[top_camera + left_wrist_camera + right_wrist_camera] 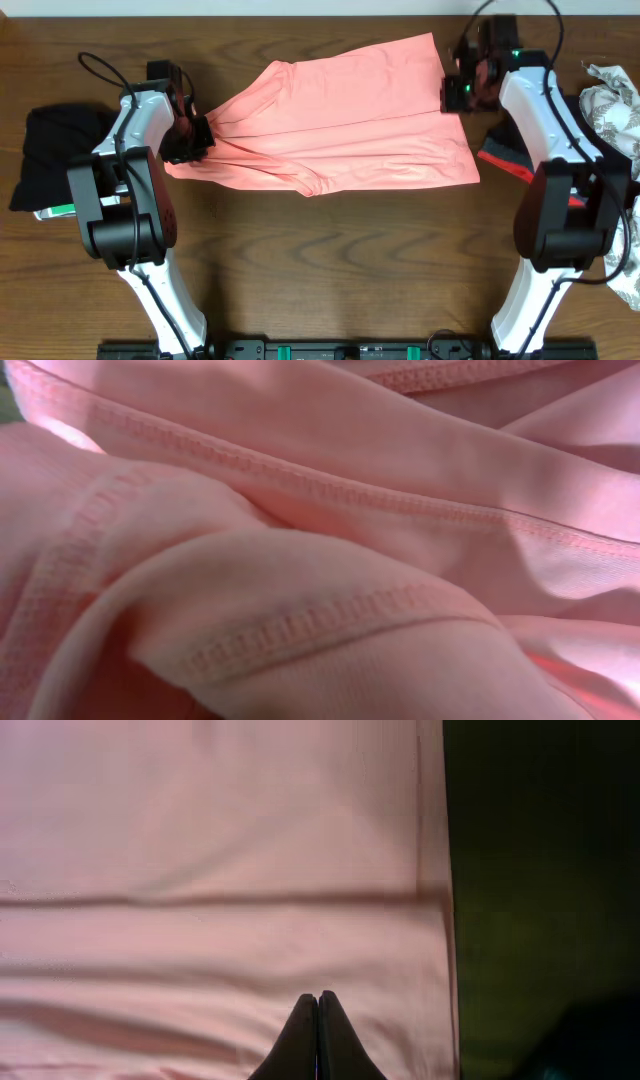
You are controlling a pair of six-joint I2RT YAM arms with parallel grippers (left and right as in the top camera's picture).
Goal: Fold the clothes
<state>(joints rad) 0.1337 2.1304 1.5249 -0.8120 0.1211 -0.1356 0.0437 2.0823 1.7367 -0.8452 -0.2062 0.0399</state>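
Left gripper [196, 136] is clamped on the gathered end of the salmon-pink T-shirt [340, 120], which stretches away to the right gripper [456, 92], jaws together at the far edge. Grip the cloth with the right one too, before laying the fold on the tabletop [330, 265].

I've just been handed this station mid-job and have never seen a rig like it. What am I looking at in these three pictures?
Two robot arms work at a wooden table. The wide picture looks down from above; the other two come from a camera on each wrist. A salmon-pink T-shirt lies stretched between the arms. The left gripper is shut on its bunched end, so that wrist camera shows only pink folds and hems. The right gripper is shut at the opposite edge and holds nothing. A black garment lies at the far left and a patterned cloth at the far right.
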